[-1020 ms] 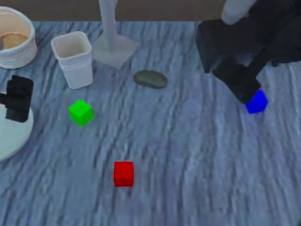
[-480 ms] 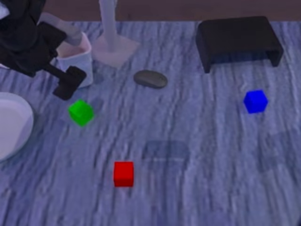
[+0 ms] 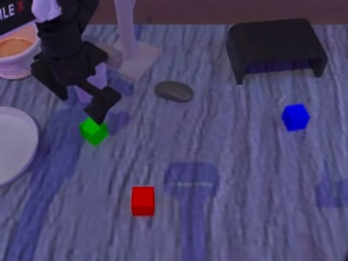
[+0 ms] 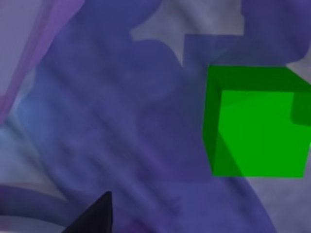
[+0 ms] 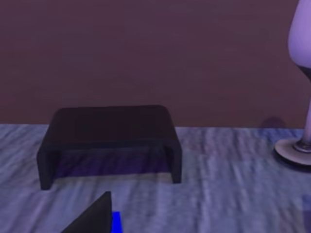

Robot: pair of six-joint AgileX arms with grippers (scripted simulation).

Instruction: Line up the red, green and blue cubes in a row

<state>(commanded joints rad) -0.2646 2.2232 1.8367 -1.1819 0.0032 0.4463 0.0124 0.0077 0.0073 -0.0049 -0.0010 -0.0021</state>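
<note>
My left gripper [image 3: 100, 109] hangs right over the green cube [image 3: 93, 131] at the left of the table [image 3: 234, 217], its dark tip overlapping the cube's upper edge from above. I cannot tell whether its jaws are apart or closed. In the left wrist view the green cube [image 4: 255, 124] is at the right of the frame: bright, plain faces, sharp edges, top face lighter than the shaded side, sitting flat on the streaked blue-grey surface.

The red cube [image 3: 143, 200] sits alone nearer the front, square to the camera, well apart from the green one. The blue cube [image 3: 296, 117] is far off at the right, turned slightly, in front of the black bridge-shaped block [image 3: 276, 46]. The right wrist view shows that block [image 5: 109, 143] and just a sliver of the blue cube [image 5: 116, 222]; my right gripper is not visible from above.
</note>
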